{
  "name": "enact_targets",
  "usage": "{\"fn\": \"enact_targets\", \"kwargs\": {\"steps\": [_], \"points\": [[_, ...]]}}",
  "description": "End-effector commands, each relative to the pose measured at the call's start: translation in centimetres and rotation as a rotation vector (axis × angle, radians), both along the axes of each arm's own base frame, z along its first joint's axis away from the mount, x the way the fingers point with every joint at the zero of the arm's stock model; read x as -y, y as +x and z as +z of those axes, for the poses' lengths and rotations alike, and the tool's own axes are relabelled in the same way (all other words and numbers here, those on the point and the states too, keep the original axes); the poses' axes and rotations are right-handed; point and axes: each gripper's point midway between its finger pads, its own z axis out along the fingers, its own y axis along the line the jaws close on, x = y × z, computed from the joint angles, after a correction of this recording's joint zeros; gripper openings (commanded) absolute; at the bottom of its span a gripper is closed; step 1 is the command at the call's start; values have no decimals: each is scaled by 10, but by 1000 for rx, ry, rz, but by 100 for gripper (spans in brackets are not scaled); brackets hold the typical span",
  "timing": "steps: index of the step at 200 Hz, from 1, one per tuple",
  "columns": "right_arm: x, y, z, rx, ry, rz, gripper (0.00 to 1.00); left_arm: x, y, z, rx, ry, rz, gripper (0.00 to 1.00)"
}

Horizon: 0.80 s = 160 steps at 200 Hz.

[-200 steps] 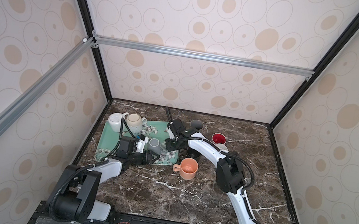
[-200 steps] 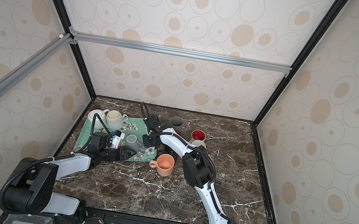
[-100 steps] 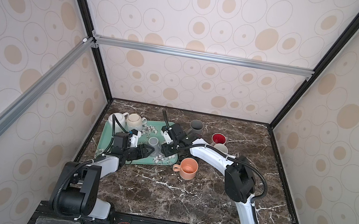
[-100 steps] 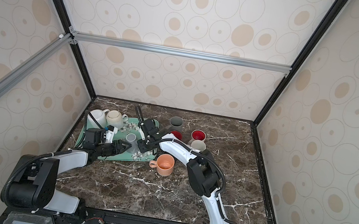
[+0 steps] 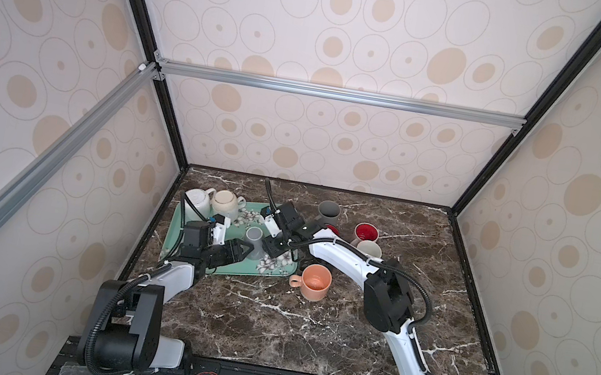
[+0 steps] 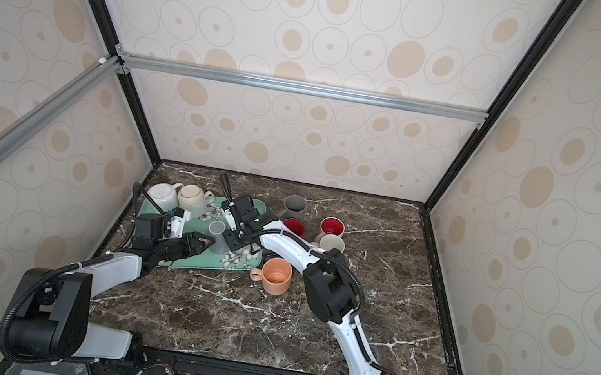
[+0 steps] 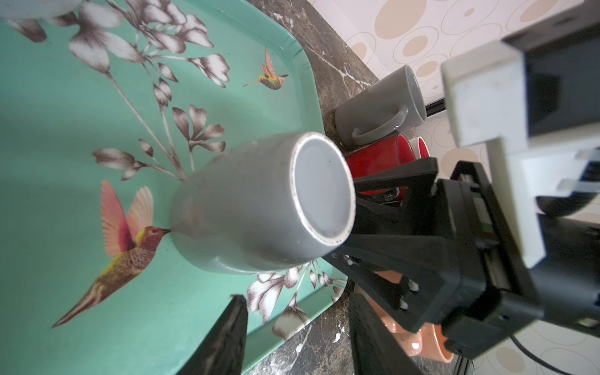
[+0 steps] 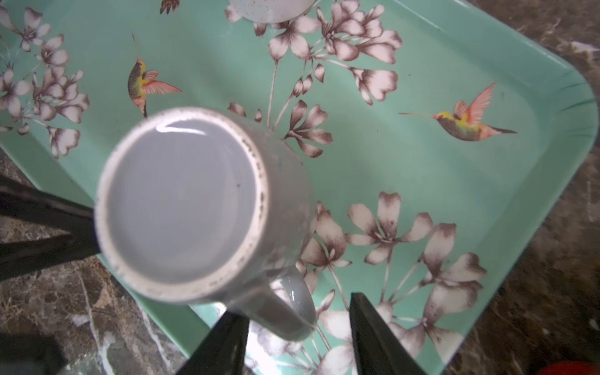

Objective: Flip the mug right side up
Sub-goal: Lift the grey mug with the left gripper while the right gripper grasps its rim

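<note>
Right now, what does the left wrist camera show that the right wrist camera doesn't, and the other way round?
Only the left wrist view: the dark grey mug and the orange mug, both standing off the tray on the marble.

Only the right wrist view: the handle of the overturned mug, which is hidden on the far side in the left wrist view.

Both: the upside-down grey mug, its pale base facing up, standing on the green floral tray.
</note>
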Motion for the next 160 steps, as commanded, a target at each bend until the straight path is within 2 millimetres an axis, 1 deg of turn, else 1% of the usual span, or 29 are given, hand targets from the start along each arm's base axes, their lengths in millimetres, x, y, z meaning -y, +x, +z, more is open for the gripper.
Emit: {"fn": "enact_targets", "kwargs": {"steps": [1,20,67,82,128,160], "points": [[-9,-4,-8,-19,-9,49,52,-2,-4,2,16,10,-11,51],[-12,-1,-8,-4,-19,46,46,-4,-4,2,18,14,-7,51],[-6,4,-1,64,-47,29,17,-5,-2,3,26,16,-4,51],[-4,5,3,87,-52,26,11,-4,-3,4,31,15,-5,52],[-1,5,27,167,-40,23,0,-5,-1,9,48,20,-2,52],[-1,4,41,202,0,7,0,-5,-1,13,55,11,2,52]]}}
